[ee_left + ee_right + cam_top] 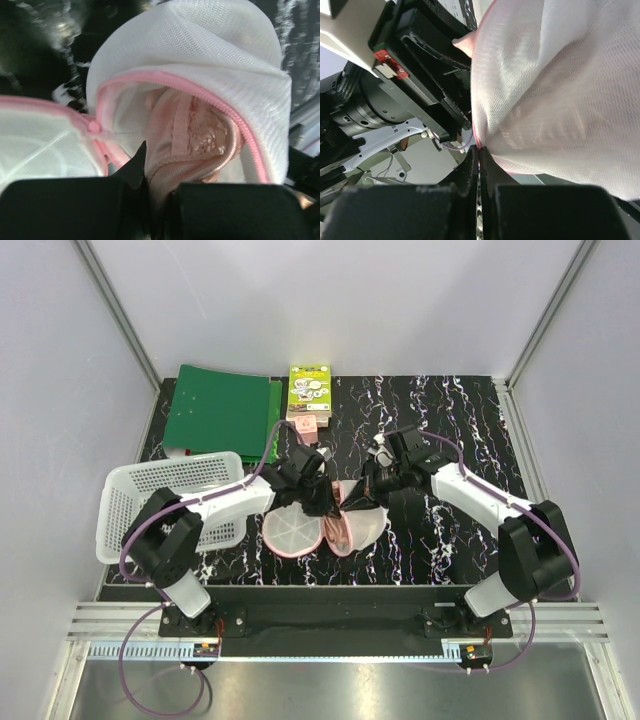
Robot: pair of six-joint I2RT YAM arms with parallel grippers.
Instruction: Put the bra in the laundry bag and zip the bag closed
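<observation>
Lying open on the table (450, 530), the laundry bag (355, 527) has one half flat and one raised, its far edge hidden by the arms. The bra (190, 135) sits bunched inside the raised half, partly covered. The left gripper (157, 185) pinches bra fabric. The right gripper (479, 160) is clamped on the bag's pink rim.

One bra (190, 135), one laundry bag (200, 45)

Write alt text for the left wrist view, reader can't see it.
The peach-pink bra sits partly inside the open white mesh laundry bag, whose pink zip edging gapes toward the camera. At the bottom edge the left gripper pinches the bra's lower fabric between its dark fingers; the bag's other half lies at left.
</observation>
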